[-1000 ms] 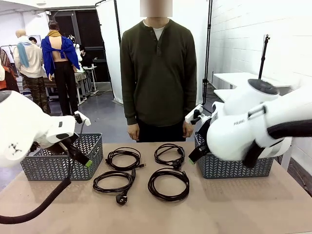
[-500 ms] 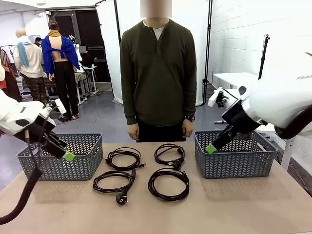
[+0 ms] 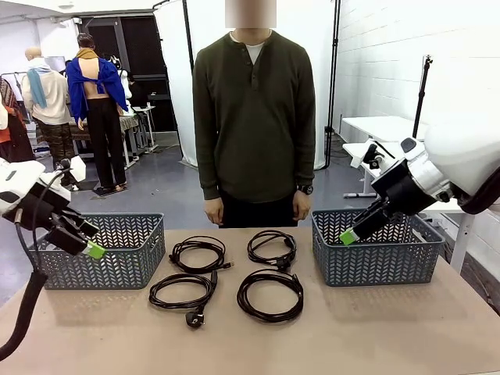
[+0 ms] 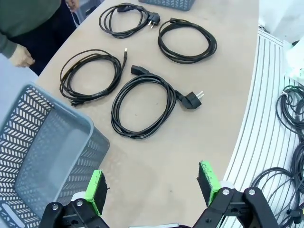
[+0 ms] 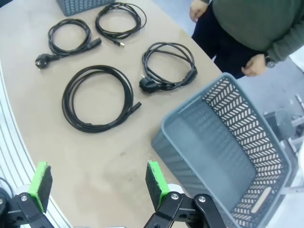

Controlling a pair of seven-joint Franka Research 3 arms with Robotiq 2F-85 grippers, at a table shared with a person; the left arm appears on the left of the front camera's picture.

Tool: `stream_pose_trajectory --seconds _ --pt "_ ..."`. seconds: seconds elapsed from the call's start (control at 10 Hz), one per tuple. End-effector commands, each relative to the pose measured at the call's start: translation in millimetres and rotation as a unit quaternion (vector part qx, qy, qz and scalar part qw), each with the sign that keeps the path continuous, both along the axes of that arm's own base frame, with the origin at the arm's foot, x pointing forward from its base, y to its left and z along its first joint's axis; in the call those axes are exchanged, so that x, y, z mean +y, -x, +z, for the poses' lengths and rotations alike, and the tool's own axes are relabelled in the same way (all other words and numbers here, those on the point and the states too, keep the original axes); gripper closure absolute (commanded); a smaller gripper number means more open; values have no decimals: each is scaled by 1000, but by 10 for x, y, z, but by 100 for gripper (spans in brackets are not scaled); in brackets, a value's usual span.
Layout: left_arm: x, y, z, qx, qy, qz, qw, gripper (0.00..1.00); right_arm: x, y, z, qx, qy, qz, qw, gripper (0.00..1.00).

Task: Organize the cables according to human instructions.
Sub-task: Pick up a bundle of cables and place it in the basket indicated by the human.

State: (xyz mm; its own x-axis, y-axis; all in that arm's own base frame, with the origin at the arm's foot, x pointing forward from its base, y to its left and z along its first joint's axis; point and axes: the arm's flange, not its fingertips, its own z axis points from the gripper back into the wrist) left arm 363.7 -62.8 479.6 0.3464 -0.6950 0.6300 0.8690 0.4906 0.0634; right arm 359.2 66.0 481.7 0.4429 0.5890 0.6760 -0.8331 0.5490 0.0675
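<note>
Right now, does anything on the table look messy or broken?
No, nothing stands out. The four cables lie in neat, separate coils on the table between the left basket and right basket, both upright. The left gripper and right gripper hover open.

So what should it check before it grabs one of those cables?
1. Left claw open and empty: ok.
2. Right claw open and empty: ok.
3. Four coiled cables lying apart on the table: ok.
4. Left basket and right basket empty: ok.
5. Person's hands off the table: ok.
6. Which cable the person wants: cannot tell; neither hand points.
</note>
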Motion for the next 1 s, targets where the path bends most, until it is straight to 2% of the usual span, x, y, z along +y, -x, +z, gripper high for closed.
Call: stream_pose_trajectory --seconds 0.0,0.1,0.9 --pt "-39 3 11 -1 -2 1 1000 0 10 -65 -30 -4 -10 15 1000 0" --pt "-39 3 11 -1 -2 1 1000 0 0 0 0 0 0 0 1000 0" --pt "-39 3 11 -1 -2 1 1000 0 0 0 0 0 0 0 1000 0"
